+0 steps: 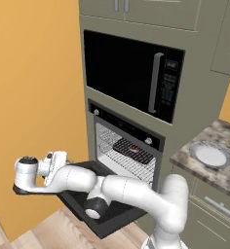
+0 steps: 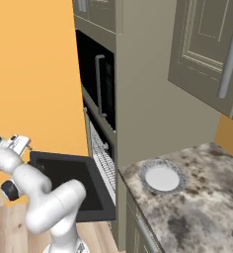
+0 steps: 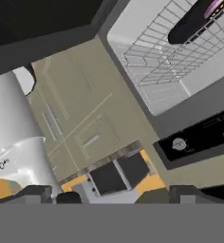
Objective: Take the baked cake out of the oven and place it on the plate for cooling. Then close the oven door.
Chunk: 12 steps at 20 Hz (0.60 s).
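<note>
Oven door (image 1: 100,206) hangs fully down, oven (image 1: 126,146) open. Baked cake (image 1: 135,150), w/ pinkish top, sits on black tray (image 1: 131,151) on wire rack (image 1: 129,163) inside. My gripper (image 1: 56,163) is out left of door, jaws prob wide apart, holding nothing. Plate (image 2: 161,177) bare on counter (image 2: 197,207) to the right

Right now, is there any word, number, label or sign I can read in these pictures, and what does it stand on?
None can be read.
Black microwave: pale marks on its keypad panel, too small to read.
Black oven control strip: faint marks, too blurred.
White robot arm: small dark mark in the hand view, unreadable.
</note>
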{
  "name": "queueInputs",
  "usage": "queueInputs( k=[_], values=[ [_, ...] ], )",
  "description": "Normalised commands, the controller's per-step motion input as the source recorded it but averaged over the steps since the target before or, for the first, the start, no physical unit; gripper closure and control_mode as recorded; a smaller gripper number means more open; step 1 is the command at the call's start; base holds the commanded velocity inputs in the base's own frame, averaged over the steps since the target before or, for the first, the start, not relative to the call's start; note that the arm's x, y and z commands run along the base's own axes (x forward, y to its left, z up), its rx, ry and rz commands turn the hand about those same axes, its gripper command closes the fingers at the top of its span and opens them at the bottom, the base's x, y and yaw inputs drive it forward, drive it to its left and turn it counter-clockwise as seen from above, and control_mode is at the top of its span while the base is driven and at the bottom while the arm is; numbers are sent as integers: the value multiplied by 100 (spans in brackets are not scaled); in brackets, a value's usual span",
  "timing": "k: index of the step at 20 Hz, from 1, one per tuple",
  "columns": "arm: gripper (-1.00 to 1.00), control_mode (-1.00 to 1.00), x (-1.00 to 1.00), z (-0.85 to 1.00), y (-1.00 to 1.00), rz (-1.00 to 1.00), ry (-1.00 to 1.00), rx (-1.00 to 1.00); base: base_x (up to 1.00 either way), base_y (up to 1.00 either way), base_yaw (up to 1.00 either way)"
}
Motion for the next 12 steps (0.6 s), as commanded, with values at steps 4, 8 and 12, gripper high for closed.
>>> queueInputs(
  k=[4, 8, 12],
  values=[
    [-100, -100, 0, 26, -100, -21, 87, 7, 0, 0, 0],
    [-100, -100, 2, 0, -100, -16, 100, 0, 0, 0, 0],
    [-100, -100, 16, 29, -92, -9, 88, 11, 0, 0, 0]
  ],
)
